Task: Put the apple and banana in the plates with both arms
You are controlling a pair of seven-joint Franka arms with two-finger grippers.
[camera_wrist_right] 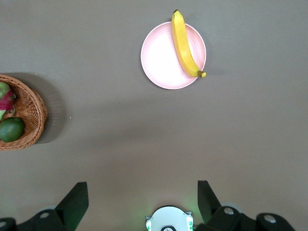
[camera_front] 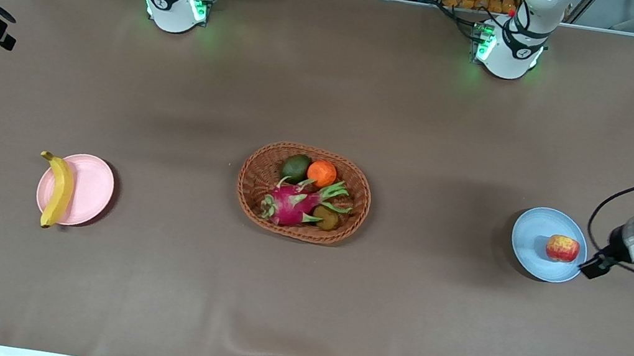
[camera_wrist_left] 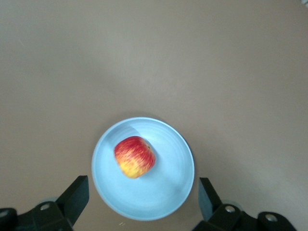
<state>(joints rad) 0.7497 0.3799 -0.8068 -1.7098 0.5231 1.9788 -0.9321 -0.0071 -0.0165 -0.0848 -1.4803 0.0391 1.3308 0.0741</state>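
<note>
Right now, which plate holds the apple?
The pale blue plate, toward the left arm's end, holds the apple; the pink plate carries the banana.

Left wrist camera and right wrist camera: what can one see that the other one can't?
Only the left wrist view shows the apple sitting on the blue plate, with the open left gripper above them. Only the right wrist view shows the banana lying across the pink plate, part of the wicker basket with an avocado in it, and the open right gripper. Both show the brown table.
</note>
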